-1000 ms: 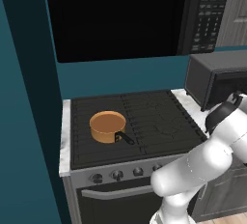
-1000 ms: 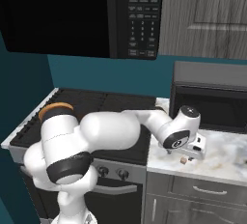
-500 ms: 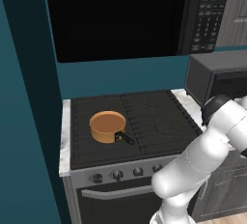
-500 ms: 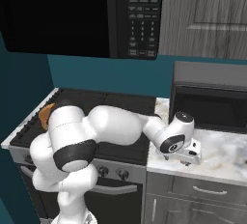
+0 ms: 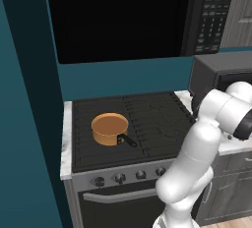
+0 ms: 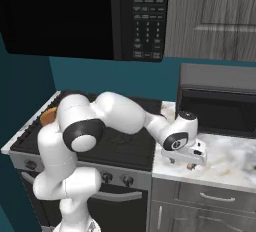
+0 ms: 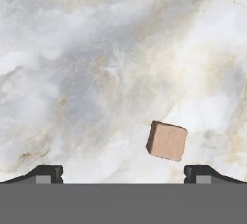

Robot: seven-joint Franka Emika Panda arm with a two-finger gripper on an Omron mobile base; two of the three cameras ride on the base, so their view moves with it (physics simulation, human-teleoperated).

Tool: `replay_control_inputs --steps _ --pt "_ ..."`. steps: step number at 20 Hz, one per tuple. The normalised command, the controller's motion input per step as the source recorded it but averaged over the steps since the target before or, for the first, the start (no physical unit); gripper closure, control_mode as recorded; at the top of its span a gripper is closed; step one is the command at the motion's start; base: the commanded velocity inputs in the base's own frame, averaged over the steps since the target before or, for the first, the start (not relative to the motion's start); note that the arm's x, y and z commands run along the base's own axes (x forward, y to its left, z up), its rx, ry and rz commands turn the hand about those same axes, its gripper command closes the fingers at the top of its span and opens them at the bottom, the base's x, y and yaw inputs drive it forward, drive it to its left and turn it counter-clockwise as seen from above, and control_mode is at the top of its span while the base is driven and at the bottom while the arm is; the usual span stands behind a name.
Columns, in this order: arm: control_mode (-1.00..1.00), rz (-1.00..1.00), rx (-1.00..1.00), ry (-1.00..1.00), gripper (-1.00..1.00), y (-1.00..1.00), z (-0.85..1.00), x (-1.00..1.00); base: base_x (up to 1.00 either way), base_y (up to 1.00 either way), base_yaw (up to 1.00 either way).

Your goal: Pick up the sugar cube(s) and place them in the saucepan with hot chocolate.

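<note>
A small tan sugar cube [image 7: 167, 141] lies on the marble counter [image 7: 96, 63]. In the hand view it sits just ahead of my open gripper [image 7: 123, 175] and toward its right fingertip [image 7: 198, 173], with nothing between the jaws. From the right base view the gripper [image 6: 187, 160] hangs low over the counter [image 6: 225, 161], just right of the stove. The orange-copper saucepan [image 5: 109, 128] with its short black handle stands on the stove's front left burner. My arm hides most of the saucepan [image 6: 48, 116] in the right base view.
The black stove [image 5: 152, 119] takes up the middle. A dark countertop oven [image 6: 220, 101] stands at the back of the counter, close behind the gripper. A black microwave [image 6: 145, 16] hangs overhead, and a teal wall [image 5: 29, 124] closes the left side.
The hand has sunk a little toward the counter and the arm's elbow has risen higher over the stove. The jaws have stayed open.
</note>
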Motion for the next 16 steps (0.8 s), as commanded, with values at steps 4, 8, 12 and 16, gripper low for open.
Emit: replay_control_inputs --steps 4,8,12,16 --pt "-1.00 0.00 0.02 0.00 -1.00 -0.06 0.00 0.00 0.00 0.00 0.00" --pt "-1.00 0.00 0.05 -0.02 -1.00 -0.03 0.00 0.00 0.00 0.00 0.00" --pt "-1.00 0.00 0.03 -0.06 -1.00 0.00 0.00 0.00 0.00 0.00 0.00" --pt "-1.00 0.00 0.04 -0.10 -1.00 -0.05 0.00 0.00 0.00 0.00 0.00"
